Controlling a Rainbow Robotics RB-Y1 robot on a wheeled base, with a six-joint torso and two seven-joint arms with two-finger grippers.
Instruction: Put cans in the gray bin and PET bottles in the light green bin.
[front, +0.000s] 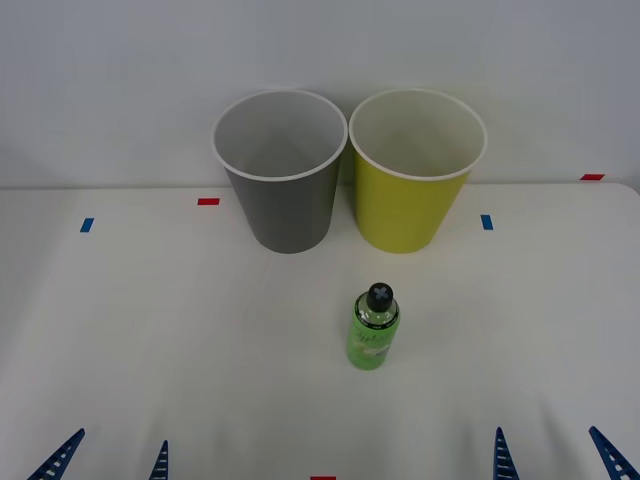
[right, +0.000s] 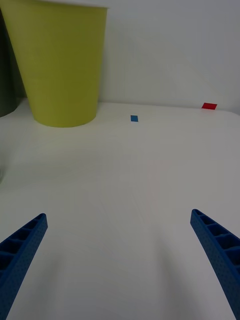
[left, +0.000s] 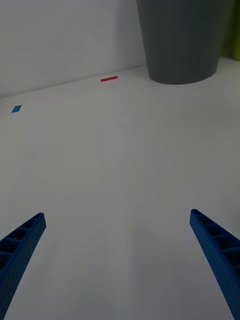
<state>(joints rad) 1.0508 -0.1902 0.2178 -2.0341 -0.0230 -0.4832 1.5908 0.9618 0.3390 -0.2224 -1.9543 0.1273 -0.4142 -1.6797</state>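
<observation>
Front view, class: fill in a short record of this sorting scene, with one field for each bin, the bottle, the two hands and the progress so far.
gray bin: upright at the back of the table, left of the other bin
light green bin: upright beside the gray bin, on its right
PET bottle: upright on the table, capped, in front of the light green bin, apart from both bins
left hand: open, low at the near edge, holding nothing
right hand: open, low at the near edge, holding nothing
progress: bottle not yet picked up

white table (front: 150, 330), red tape marks (front: 208, 201), blue tape marks (front: 87, 225)
</observation>
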